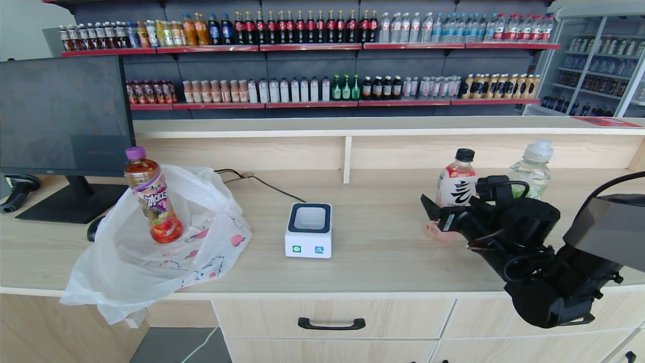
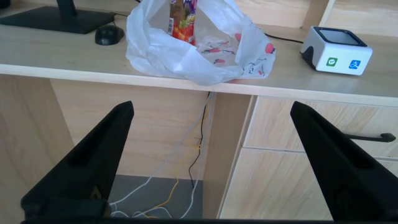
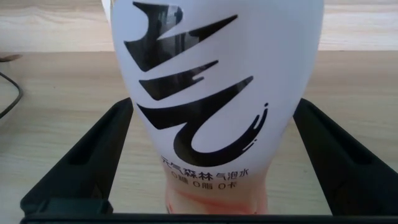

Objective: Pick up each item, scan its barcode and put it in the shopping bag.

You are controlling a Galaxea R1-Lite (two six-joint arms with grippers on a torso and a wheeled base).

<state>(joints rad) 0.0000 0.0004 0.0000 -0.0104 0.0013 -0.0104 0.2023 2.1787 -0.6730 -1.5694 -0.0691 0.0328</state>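
Counter, right of centre: my right gripper, fingers spread, straddles the white bottle, black-capped, black swirl; clear bottle near, scanner well apart leftward.

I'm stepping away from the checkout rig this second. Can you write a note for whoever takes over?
The left pincer is open and holds nothing, low in front of the counter, below the shopping bag.
The right pincer is open, with a finger on each side of the black-capped white-labelled bottle, which stands on the counter's right side.
The barcode scanner sits mid-counter. A white-capped clear bottle stands to the right of the white-labelled one.
Done: the purple-capped tea bottle stands upright in the bag.
Left: grip, scan and bag the white-labelled bottle, then the clear one.
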